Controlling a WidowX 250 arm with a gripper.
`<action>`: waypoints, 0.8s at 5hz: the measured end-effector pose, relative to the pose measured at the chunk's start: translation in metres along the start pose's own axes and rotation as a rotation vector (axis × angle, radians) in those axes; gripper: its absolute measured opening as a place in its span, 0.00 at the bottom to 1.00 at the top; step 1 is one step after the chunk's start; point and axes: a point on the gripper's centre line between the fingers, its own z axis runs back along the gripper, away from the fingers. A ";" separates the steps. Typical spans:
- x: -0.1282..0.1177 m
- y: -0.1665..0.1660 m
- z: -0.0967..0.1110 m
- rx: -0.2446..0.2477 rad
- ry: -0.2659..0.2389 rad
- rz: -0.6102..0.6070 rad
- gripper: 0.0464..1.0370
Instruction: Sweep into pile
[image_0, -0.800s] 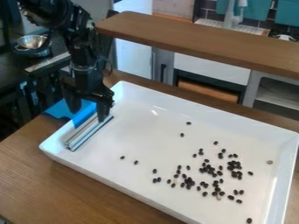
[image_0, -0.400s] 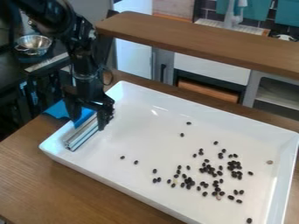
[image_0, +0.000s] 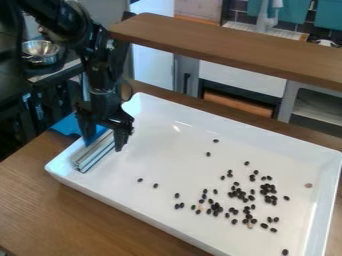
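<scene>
The black gripper (image_0: 103, 144) is over the left end of the white tray (image_0: 170, 227), open, with its two fingers well apart. Between and just below them lies a silver metal bar (image_0: 92, 158), slanting along the tray's left inside. A blue piece (image_0: 67, 125) lies behind the bar, partly hidden by the gripper, and hangs over the tray's left edge. Dark beans (image_0: 214, 207) are scattered over the middle and right of the tray, most densely at the lower right, with a few strays toward the left and back.
Around the tray is a brown wooden table (image_0: 40, 205). A raised wooden shelf (image_0: 227, 47) runs behind it. At the far left a metal bowl (image_0: 40, 48) stands on a dark counter. The tray's raised walls surround the beans.
The gripper has shifted a little toward the camera and lower, its right finger now farther down beside the bar. The beans stay where they were.
</scene>
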 end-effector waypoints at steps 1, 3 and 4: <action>0.002 -0.001 0.000 0.008 -0.011 -0.010 0.96; -0.003 0.002 -0.014 0.062 0.027 -0.054 0.62; -0.005 0.006 -0.016 0.092 0.034 -0.075 0.33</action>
